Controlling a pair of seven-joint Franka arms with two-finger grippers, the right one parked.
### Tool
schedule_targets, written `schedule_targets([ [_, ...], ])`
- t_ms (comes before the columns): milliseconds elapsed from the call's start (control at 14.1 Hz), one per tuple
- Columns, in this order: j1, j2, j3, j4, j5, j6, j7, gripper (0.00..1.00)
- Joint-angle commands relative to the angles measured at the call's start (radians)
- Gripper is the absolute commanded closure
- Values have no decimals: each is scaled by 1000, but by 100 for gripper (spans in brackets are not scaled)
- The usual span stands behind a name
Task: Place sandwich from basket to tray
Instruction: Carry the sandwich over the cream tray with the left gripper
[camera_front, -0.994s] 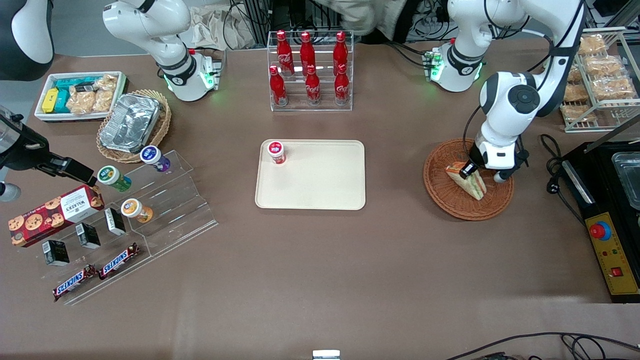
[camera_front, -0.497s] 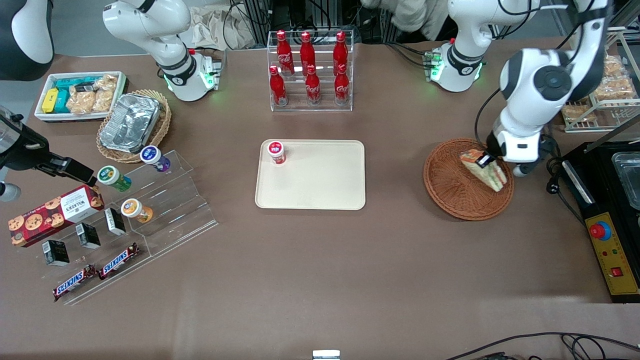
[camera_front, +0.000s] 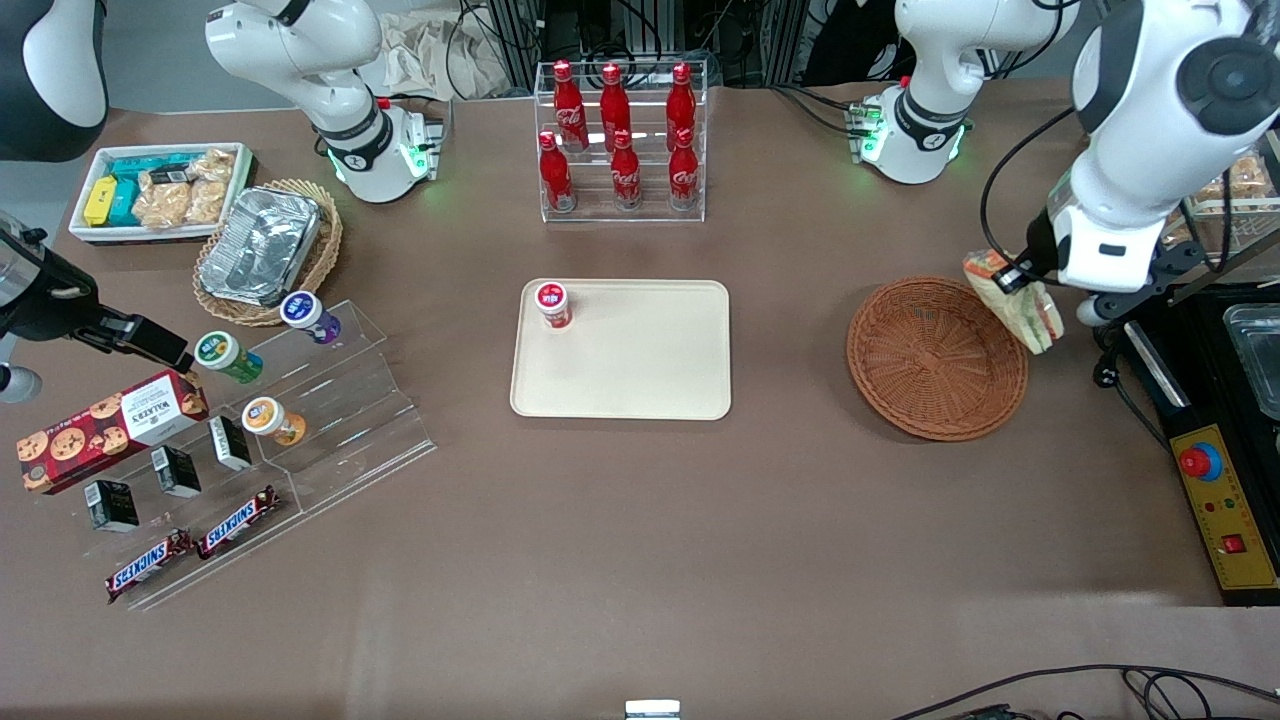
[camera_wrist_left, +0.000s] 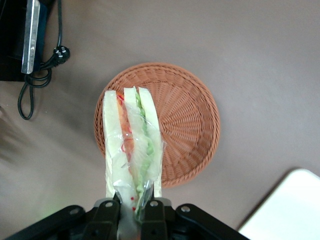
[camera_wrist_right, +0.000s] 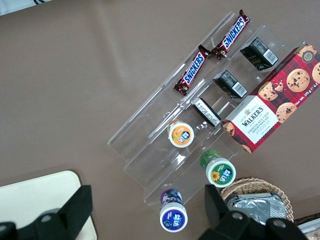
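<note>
The left arm's gripper hangs in the air above the basket's rim, on the side toward the working arm's end of the bench. Its jaws are clamped on the sandwich, pinching one end of the wedge so that the rest hangs free. In the left wrist view the gripper holds the sandwich with its bread slices on edge, the green, orange and red filling showing between them, and the reddish-brown basket lies below it, with nothing inside. The sandwich is clear of the wicker, lifted off it and touching only the jaws.

The tray sits on the bench near the middle, well apart from the basket, toward the parked arm's end. A small red-capped bottle stands on the tray in the corner farther from the front camera. One corner of the tray also shows in the left wrist view, near the basket. A clear rack of red bottles stands farther from the front camera than the tray.
</note>
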Motion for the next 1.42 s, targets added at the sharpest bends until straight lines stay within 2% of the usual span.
schedule_targets([
  [0,-7,7,-35,64,-51,-66,95,100],
  [142,-7,14,-109,75,-77,-65,88,100],
  [568,-21,77,-295,66,-76,41,10,100],
  [994,-171,207,-299,57,-66,205,-93,100],
  [1348,-279,374,-299,55,-24,415,-144,100],
])
